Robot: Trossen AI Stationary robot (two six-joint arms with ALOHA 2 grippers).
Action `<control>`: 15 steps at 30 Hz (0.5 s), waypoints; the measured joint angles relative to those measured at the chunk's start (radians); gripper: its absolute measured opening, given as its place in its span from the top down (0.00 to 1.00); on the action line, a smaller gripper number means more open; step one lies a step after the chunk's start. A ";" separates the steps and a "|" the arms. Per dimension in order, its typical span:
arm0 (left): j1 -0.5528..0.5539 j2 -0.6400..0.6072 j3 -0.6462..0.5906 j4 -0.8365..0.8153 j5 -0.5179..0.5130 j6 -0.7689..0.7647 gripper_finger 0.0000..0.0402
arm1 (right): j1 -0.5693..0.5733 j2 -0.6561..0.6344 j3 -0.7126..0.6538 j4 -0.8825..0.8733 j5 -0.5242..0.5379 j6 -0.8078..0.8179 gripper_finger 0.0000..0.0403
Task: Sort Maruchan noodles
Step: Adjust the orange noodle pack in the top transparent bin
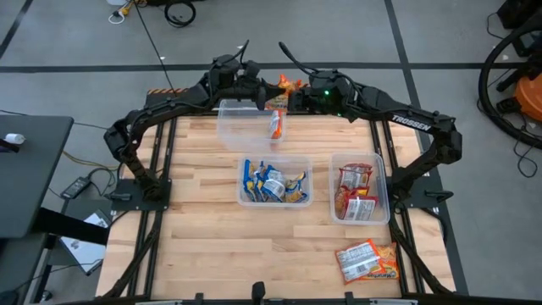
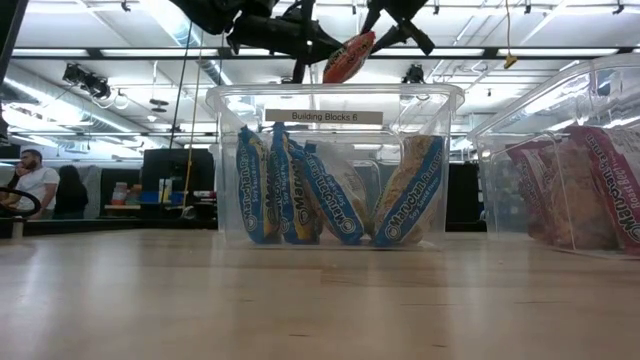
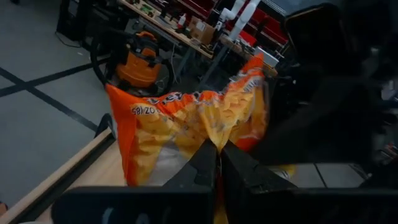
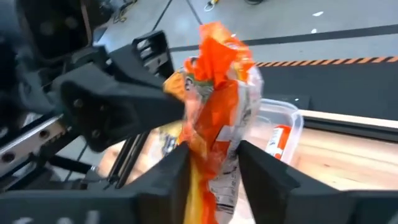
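Observation:
An orange-yellow noodle packet (image 1: 286,84) is held up between my two grippers over the table's far edge, and it also shows in the low view (image 2: 348,57). My left gripper (image 3: 218,158) is shut on it from the left. My right gripper (image 4: 212,163) is closing on it from the right. Below them a clear tub (image 1: 237,127) holds one orange packet (image 1: 276,124). A middle tub (image 1: 273,202) holds blue packets (image 2: 330,195), and a right tub (image 1: 385,191) holds red ones (image 1: 356,191). Two more packets (image 1: 367,261) lie flat on the table's near right. My left gripper pinches an edge of the orange packet (image 3: 208,134) between its two fingertips, coming level from the table's left. The packet is lifted clear and fans out beyond the fingers. My right gripper has the packet's other end (image 4: 214,140) crumpled between its two fingers (image 4: 261,165), coming from the table's right. The packet stands up out of the fingers, clear of the table.
The three tubs stand in the table's far and middle part, with bare wood at the near left (image 1: 203,246). An orange vacuum (image 3: 140,59) and cables sit on the floor off the table's right side. A person (image 2: 30,180) sits far off in the room.

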 joint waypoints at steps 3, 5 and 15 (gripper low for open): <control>0.000 0.000 0.000 0.006 0.019 0.002 0.96 | -0.005 0.000 0.000 0.000 0.012 0.007 0.80; 0.000 0.000 0.000 0.010 0.026 0.003 0.96 | -0.006 0.003 0.000 0.001 0.012 -0.001 0.90; 0.030 -0.004 0.000 -0.035 0.104 0.106 0.84 | -0.004 0.005 0.000 -0.013 -0.023 -0.012 0.96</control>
